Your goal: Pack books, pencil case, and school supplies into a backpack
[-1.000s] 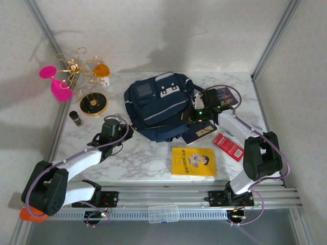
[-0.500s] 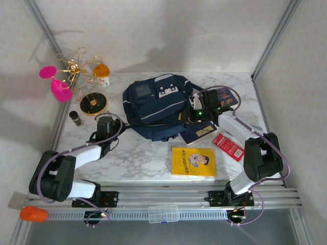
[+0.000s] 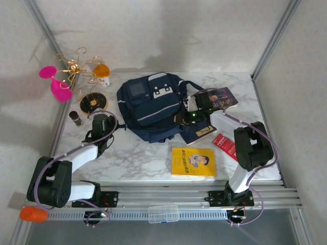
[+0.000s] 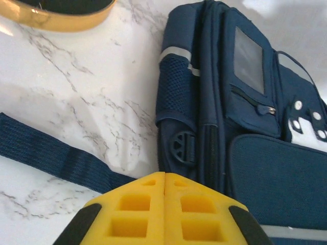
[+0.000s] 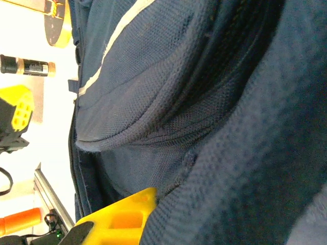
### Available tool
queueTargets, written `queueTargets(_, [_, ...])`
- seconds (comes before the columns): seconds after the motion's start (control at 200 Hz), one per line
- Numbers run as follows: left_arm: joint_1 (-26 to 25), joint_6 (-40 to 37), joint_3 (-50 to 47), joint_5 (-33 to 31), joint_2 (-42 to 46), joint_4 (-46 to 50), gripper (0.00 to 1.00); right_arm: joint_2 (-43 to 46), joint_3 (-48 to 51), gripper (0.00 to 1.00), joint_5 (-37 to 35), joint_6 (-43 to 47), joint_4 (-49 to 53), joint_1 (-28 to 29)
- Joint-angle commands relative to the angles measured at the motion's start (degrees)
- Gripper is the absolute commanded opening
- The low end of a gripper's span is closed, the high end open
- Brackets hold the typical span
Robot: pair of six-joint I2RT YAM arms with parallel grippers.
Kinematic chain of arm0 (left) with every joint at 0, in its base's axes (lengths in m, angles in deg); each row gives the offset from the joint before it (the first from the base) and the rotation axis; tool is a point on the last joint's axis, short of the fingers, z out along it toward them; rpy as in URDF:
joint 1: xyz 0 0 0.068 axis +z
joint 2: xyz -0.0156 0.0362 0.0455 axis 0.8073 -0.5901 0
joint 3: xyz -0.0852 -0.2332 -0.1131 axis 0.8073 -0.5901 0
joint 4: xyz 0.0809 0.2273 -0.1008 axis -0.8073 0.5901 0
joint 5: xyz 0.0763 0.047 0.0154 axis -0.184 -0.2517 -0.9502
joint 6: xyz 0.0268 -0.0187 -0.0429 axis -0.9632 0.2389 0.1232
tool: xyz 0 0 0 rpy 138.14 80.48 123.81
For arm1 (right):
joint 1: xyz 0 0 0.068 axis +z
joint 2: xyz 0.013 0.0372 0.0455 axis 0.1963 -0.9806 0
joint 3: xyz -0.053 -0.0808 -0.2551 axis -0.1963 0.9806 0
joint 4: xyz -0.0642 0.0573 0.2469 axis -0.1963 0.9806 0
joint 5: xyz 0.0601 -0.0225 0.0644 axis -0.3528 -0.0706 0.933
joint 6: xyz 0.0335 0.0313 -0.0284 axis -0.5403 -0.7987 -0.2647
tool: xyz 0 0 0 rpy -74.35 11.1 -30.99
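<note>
The navy backpack (image 3: 148,104) lies mid-table, and its side pocket and buckle are close in the left wrist view (image 4: 245,127). My right gripper (image 3: 192,115) is at its right edge, shut on backpack fabric (image 5: 194,102); one yellow finger (image 5: 122,219) shows and cloth covers the other. My left gripper (image 3: 100,122) (image 4: 164,176) is shut, left of the bag, with a dark strap (image 4: 51,153) running under its fingers. The yellow book (image 3: 193,162), the navy book (image 3: 200,132) and the dark glossy book (image 3: 223,97) lie right of the bag. The red packet (image 3: 223,142) is partly behind my right arm. The pencil case is out of view.
A gold wire stand with pink glasses (image 3: 69,71) and its round base (image 3: 93,103) occupy the back left, beside an orange-capped jar (image 3: 101,74) and a small dark bottle (image 3: 76,118). A clear plastic box (image 3: 163,213) sits on the front rail. Frame posts border both sides.
Both grippers have moved left, and the backpack has slid left with them. The left arm has drawn back toward the small bottle.
</note>
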Motion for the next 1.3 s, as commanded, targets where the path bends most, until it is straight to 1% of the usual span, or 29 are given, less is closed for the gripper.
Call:
queueTargets(0.0, [0.3,-2.56,1.16,-1.93,0.51,5.12,0.0,-2.47,-4.91,0.0,0.85,-1.1,-6.97,1.17])
queueTargets(0.07, [0.24,-2.72,1.44,-1.02,-0.09,5.35,0.0,-4.02,-5.91,0.01,-1.81,-1.26,-6.11,1.08])
queueTargets(0.145, [0.22,-2.99,1.91,1.22,-1.34,5.57,0.0,-4.91,-6.43,0.13,-3.18,-1.21,-5.74,1.07])
queueTargets(0.23, [0.12,-4.54,2.78,2.54,-1.78,7.36,0.0,-5.26,-6.01,0.22,-2.59,-1.85,-6.58,1.03])
queueTargets(0.275, [0.04,-4.84,2.91,2.11,-1.36,8.87,0.0,-5.18,-6.07,0.32,-2.79,-1.39,-5.93,1.05])
queueTargets(0.335, [-0.06,-5.57,3.06,2.87,-0.55,9.98,0.11,-4.83,-6.09,0.44,-3.89,-0.65,-4.71,1.1])
queueTargets(0.431, [-0.56,-6.07,3.16,3.63,1.23,11.93,0.24,-3.9,-6.63,0.61,-5.02,0.55,-2.26,0.78])
queueTargets(0.546, [-1.27,-6.16,3.61,5.15,3.79,14.0,0.36,-0.45,-5.36,0.72,-7.88,1.59,0.89,0.29])
queueTargets(0.676, [-3.04,-5.91,3.9,6.33,6.88,17.13,0.44,4.84,-2.05,0.85,-10.8,1.9,3.91,-1.56])
queueTargets(0.771, [-5.38,-5.16,3.75,6.83,8.8,18.09,0.49,9.03,0.38,0.92,-11.26,1.37,5.3,-3.25])
queueTargets(0.846, [-7.49,-4.36,4.22,7.05,9.86,19.45,0.52,12.46,1.53,0.95,-13.36,1.15,7.63,-4.11])
queueTargets(0.911, [-10.31,-3.08,4.13,6.65,11.04,19.45,0.53,15.5,3.09,0.97,-14.97,0.82,9.45,-4.73])
queueTargets(1.046, [-17.51,-1.08,4.77,6.58,11.77,19.47,0.57,21.52,7.93,0.98,-18.42,-0.95,12.79,-5.93])
queueTargets(1.116, [-21.93,0.49,4.99,5.17,11.49,19.24,0.58,23.99,10.29,0.98,-21.39,-1.93,15.51,-6.15])
queueTargets(1.297, [-33.78,4.46,5.6,3.51,7.12,15.45,0.59,30.92,17.09,0.99,-28.92,-6.92,21.58,-6.35])
